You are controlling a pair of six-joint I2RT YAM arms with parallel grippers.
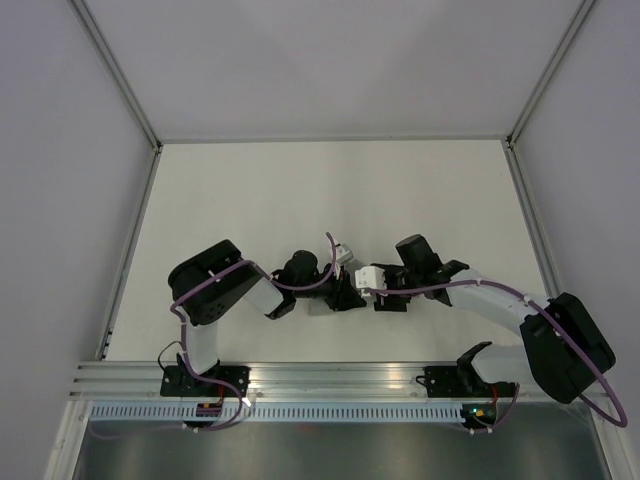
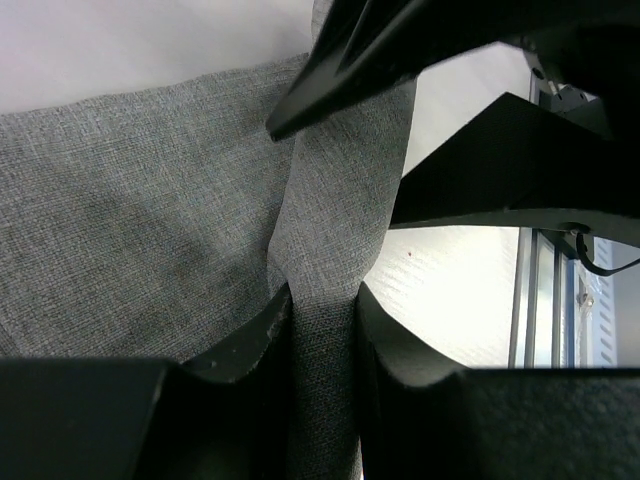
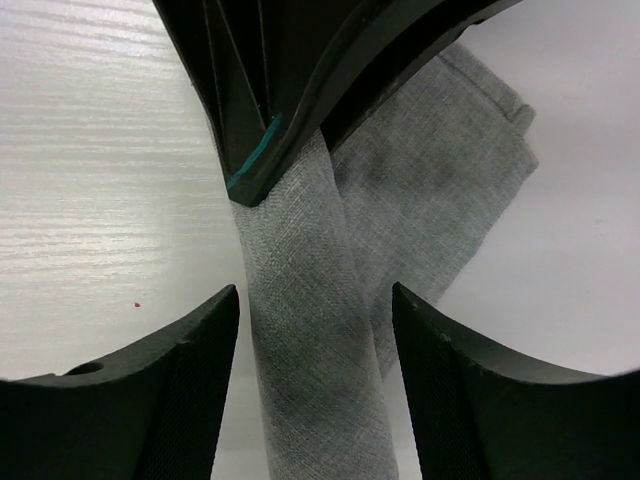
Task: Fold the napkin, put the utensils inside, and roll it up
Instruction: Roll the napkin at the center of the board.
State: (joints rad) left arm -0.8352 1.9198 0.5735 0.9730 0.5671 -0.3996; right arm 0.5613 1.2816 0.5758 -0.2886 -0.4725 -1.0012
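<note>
White table [image 1: 300,190], arms meeting in the middle. Left gripper [image 2: 322,302] pinches the grey napkin [image 2: 130,220] tight; right gripper [image 3: 315,295] is open around it. No fork in sight, so folding looks early

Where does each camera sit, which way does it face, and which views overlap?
Top external: above and behind the bases, looking down on the table; the left arm and right arm meet tip to tip.
Left wrist: on the left gripper, looking along its jaws, shut on the napkin; the other arm's jaws ahead.
Right wrist: on the right gripper, its jaws open astride the napkin strip; the other arm's jaws ahead.
Shared: both wrist views show the same napkin strip.
</note>
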